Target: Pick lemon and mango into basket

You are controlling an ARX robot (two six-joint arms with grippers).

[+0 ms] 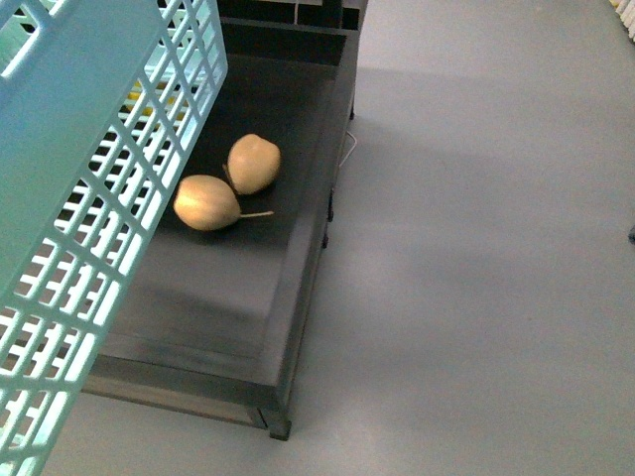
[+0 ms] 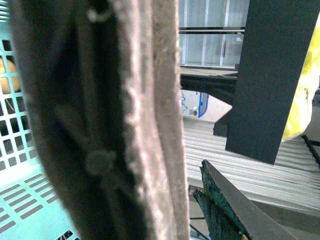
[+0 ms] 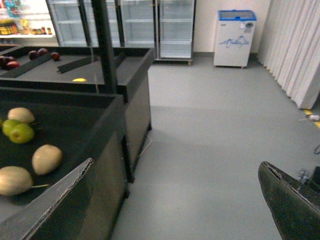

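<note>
Teal basket (image 1: pixel 89 198) overhangs tray (image 1: pixel 298 288) edge; right claw (image 3: pixel 175 167) gapes over floor (image 3: pixel 210 125); state of left claw (image 2: pixel 197 200) unclear

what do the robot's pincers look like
Right pincer: two dark grey wedge-shaped fingers with rough, worn inner edges. Left pincer: only one finger shows, dark grey too, with a crumbly greenish pad. No markings show; the arms themselves are out of view.
</note>
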